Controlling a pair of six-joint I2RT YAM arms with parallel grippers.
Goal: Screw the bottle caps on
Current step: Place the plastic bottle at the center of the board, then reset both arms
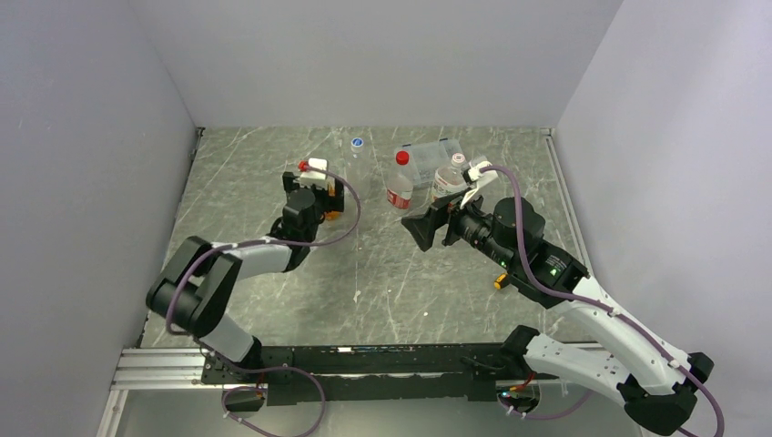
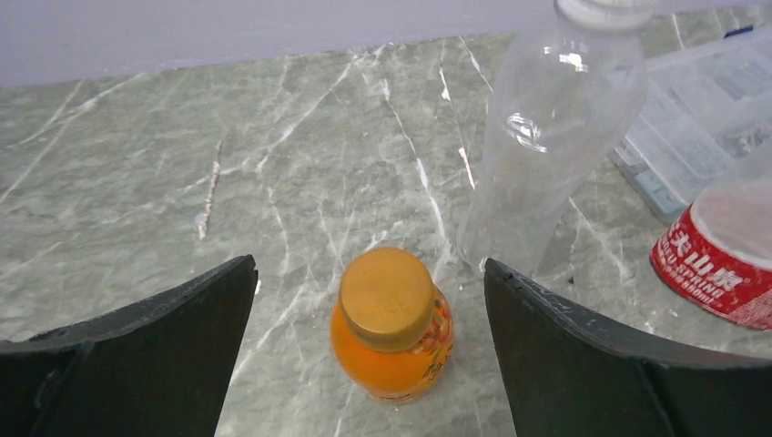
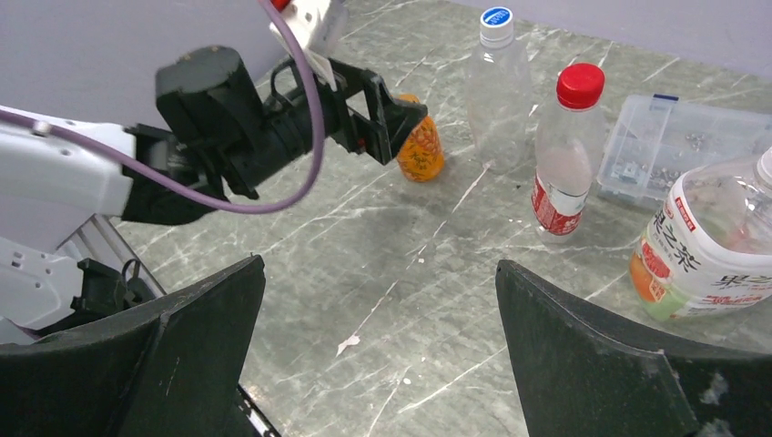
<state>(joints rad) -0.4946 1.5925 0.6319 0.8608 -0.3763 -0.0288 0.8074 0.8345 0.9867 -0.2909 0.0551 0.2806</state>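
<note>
Your left gripper (image 2: pixel 369 273) stands wide apart, holding nothing. The squat clear plastic bottle of orange liquid (image 2: pixel 396 369), with its round orange plastic cap (image 2: pixel 385 298) seated, stands upright between the jaws, touching neither. Retract straight, without brushing it. Your right gripper (image 3: pixel 380 264) is also spread wide and empty.

A clear compartment box (image 1: pixel 430 153) lies toward the back of the grey marbled table (image 1: pixel 364 273).

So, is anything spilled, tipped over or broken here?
Nothing stands out. The orange bottle, clear bottle, red-capped bottle and white-labelled bottle all stand upright and capped, with no spill on the table.
</note>
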